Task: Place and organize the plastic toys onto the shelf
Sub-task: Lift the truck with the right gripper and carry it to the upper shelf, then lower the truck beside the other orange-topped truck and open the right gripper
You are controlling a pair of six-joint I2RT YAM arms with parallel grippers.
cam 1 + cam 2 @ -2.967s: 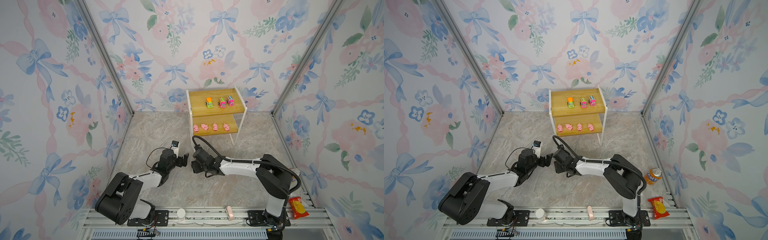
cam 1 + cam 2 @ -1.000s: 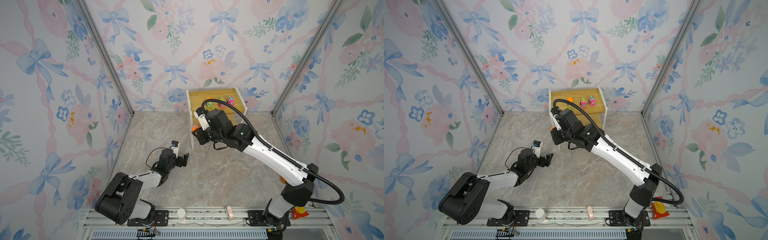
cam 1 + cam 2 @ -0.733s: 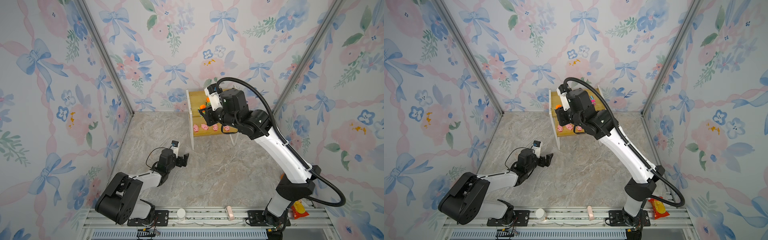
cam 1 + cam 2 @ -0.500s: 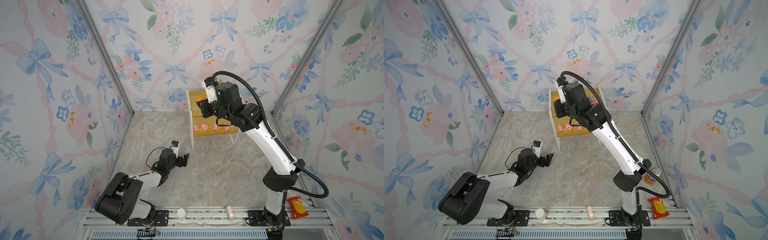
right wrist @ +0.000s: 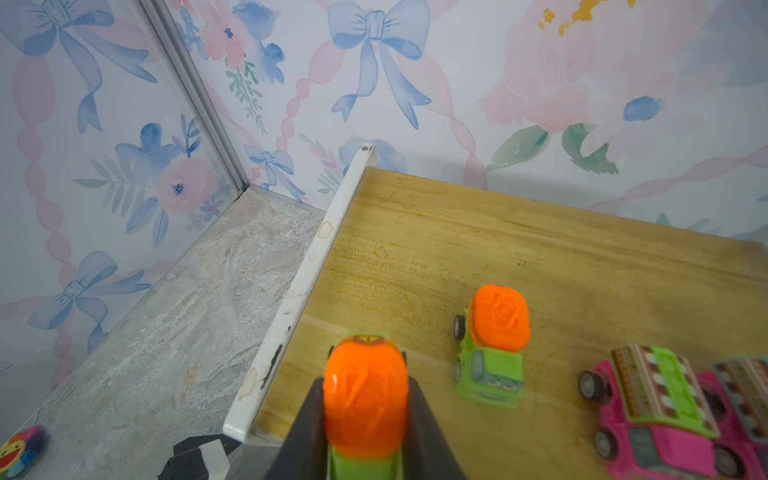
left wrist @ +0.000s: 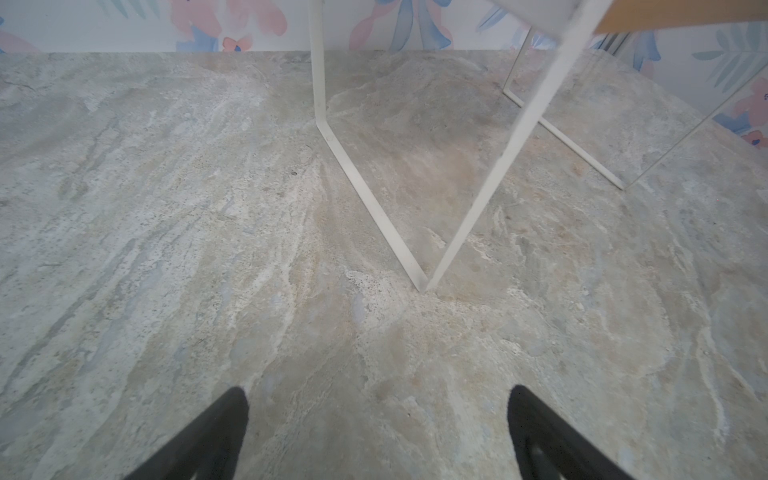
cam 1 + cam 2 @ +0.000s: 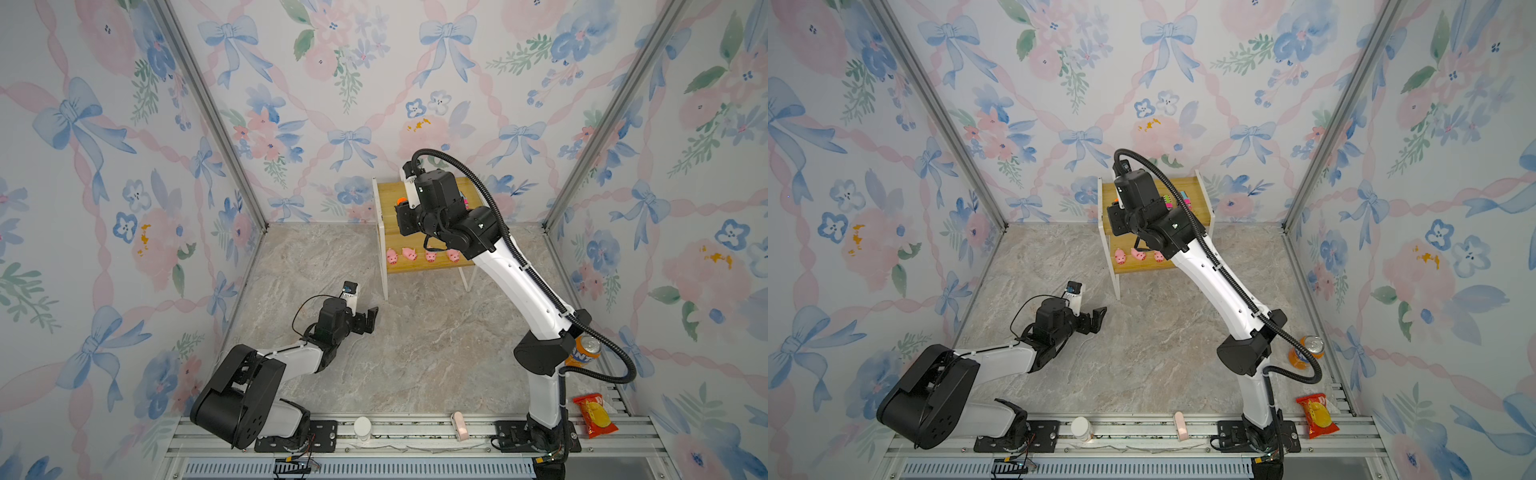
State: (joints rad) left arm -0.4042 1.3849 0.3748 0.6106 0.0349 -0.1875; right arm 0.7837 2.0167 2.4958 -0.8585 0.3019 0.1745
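Note:
The shelf stands against the back wall, with several pink pigs in a row on its lower board. My right gripper hovers over the left end of the top board, shut on a green truck with an orange top. A second green truck and two pink buses stand on that board beside it. My left gripper rests low over the floor, open and empty, facing the shelf's front leg.
An orange soda can stands by the right arm's base and a red snack packet lies on the front rail. A small white bottle and a pink item sit on that rail. A colourful smiley toy lies on the floor.
My right arm has lifted from the floor near the left gripper up to the shelf's top board, carrying the green truck. The left arm has stayed still.

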